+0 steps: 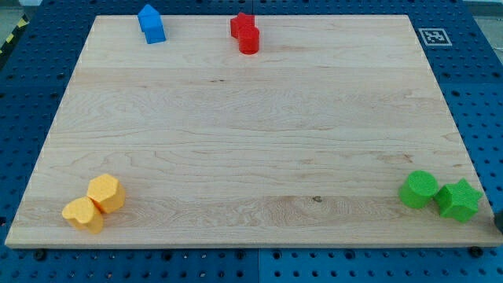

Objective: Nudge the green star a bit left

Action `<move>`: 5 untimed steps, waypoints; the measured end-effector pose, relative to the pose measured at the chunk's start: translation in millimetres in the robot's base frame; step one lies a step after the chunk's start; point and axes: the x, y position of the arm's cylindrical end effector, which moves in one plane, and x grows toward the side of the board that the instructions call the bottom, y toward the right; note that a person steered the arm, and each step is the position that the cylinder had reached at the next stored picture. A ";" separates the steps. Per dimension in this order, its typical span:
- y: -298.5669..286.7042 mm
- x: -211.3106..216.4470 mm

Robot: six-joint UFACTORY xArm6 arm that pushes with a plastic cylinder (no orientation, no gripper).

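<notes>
1. Your green star point(459, 199) sits at the bench's point(251, 141) lower right corner in the view, right by the right-hand edge.
2. Just to its left, touching or very nearly so, sits a green round block point(418, 189). A leftward shove will probably carry that block along too.
3. The star reads as a small, solid, rigid piece, likely light and ready to slide on the smooth wood. Expect it to spin if you press on one point off centre.
4. Nothing here is for taking hold. There is no pincer on this rig, only a rod, so no spread or closed state can be reported.
5. A dark sliver at the view's right edge, just right of the star, may be your tip point(498, 220); it is too cropped to be sure.
6. Press the star's right-hand side, low and centred between two points, and keep the push short.
7. In looks: bright green, chunky, blunt points, matt faces.
8. Well apart: two yellow blocks point(95, 203) lower left, two blue blocks point(151, 23) and red blocks point(246, 32) along the top.
</notes>
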 end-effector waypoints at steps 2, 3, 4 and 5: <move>-9.1 -0.2; -16.3 -0.5; -27.1 -0.4; -47.0 -0.3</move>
